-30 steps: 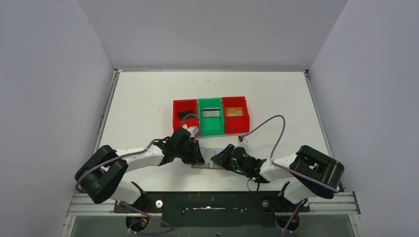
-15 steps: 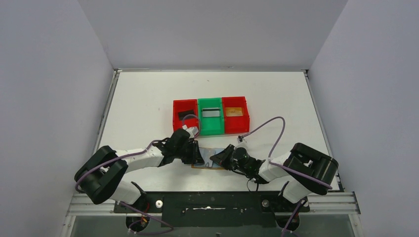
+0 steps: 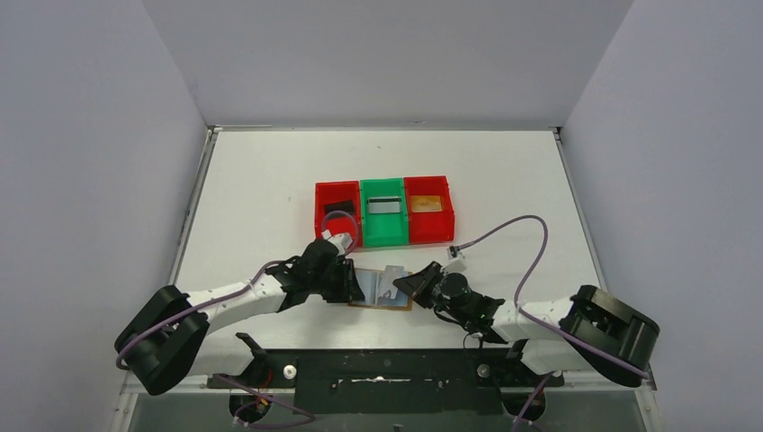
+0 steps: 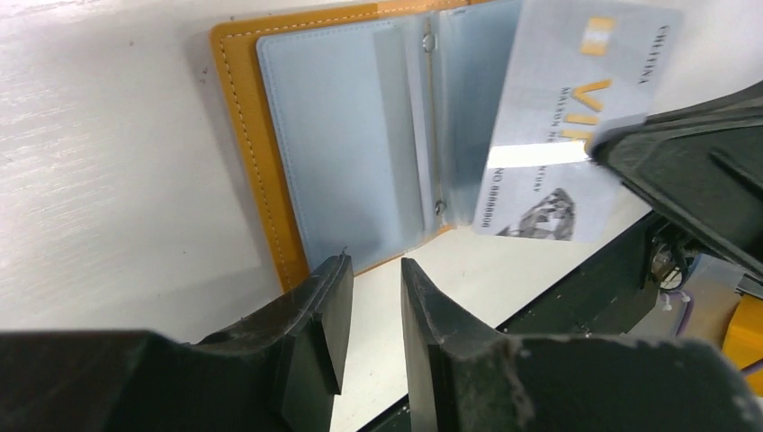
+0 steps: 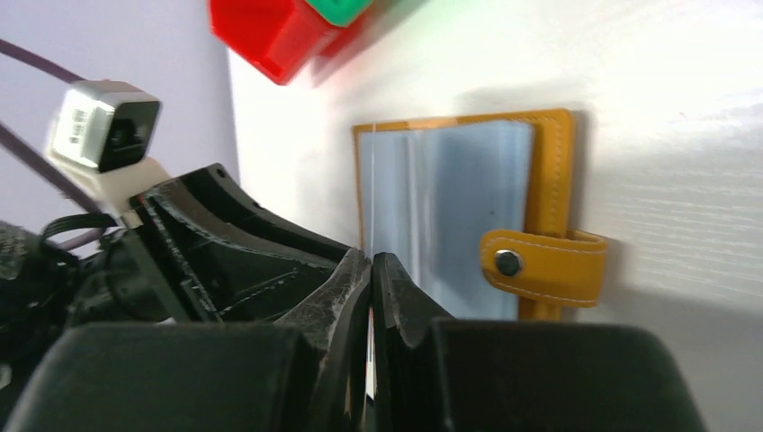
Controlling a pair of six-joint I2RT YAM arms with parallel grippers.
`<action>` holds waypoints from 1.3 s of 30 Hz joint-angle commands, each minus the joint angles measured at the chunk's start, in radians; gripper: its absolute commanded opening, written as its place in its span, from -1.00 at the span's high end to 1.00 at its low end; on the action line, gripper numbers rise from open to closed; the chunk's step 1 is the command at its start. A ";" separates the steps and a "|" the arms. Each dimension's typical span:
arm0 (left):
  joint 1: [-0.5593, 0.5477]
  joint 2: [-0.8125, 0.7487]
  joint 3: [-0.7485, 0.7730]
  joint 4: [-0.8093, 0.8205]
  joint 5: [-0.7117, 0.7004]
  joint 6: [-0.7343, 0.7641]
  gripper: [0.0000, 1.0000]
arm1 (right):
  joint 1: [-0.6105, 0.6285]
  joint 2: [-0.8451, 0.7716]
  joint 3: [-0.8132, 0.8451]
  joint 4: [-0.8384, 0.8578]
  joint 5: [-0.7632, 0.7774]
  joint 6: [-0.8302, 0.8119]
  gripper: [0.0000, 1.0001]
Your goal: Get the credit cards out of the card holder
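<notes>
At the near edge of the table (image 3: 270, 193), your right gripper (image 5: 371, 263) is clamped shut on a silver card (image 4: 569, 108).
The card tilts over the open card holder (image 4: 346, 144) lying flat; your left gripper (image 4: 376, 270), slightly parted and empty, sits at its edge. Behind, the left red bin (image 3: 334, 230) holds a dark card (image 3: 335, 208), the green bin (image 3: 385, 236) a grey card (image 3: 384, 205), the right red bin (image 3: 429, 231) a gold card (image 3: 426, 204).

White left arm (image 3: 236, 301) and right arm (image 3: 531, 317), black joints — purple cable (image 3: 525, 217) off each; left gripper (image 4: 373, 270), right gripper (image 5: 371, 261) black.
</notes>
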 commanded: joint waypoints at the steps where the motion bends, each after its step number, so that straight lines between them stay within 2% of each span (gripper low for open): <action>1: -0.002 -0.073 -0.003 0.027 -0.022 -0.003 0.44 | -0.008 -0.129 0.006 -0.033 0.092 -0.102 1.00; 8: -0.001 -0.206 0.005 -0.005 -0.099 0.004 0.30 | -0.006 -0.269 -0.003 -0.109 0.163 -0.209 1.00; 12: 0.007 -0.346 0.014 -0.086 -0.238 0.013 -0.07 | 0.002 -0.303 0.012 -0.108 0.160 -0.318 1.00; 16: 0.029 -0.483 0.068 -0.211 -0.377 0.049 -0.35 | 0.021 -0.309 0.054 -0.111 0.154 -0.458 1.00; 19: 0.066 -0.567 0.108 -0.316 -0.479 0.085 -0.60 | 0.040 -0.308 0.118 -0.160 0.180 -0.580 1.00; 22: 0.127 -0.603 0.142 -0.396 -0.538 0.119 -0.75 | 0.054 -0.300 0.205 -0.241 0.213 -0.731 1.00; 25: 0.214 -0.589 0.161 -0.446 -0.538 0.135 -0.78 | 0.057 -0.277 0.286 -0.290 0.259 -0.883 1.00; 30: 0.349 -0.528 0.218 -0.475 -0.428 0.197 -0.80 | 0.045 -0.206 0.421 -0.317 0.313 -1.176 1.00; 35: 0.359 -0.567 0.195 -0.401 -0.431 0.253 -0.81 | 0.013 -0.085 0.613 -0.438 0.286 -1.423 1.00; 39: 0.361 -0.597 0.179 -0.362 -0.410 0.267 -0.82 | -0.047 0.041 0.772 -0.566 0.220 -1.512 1.00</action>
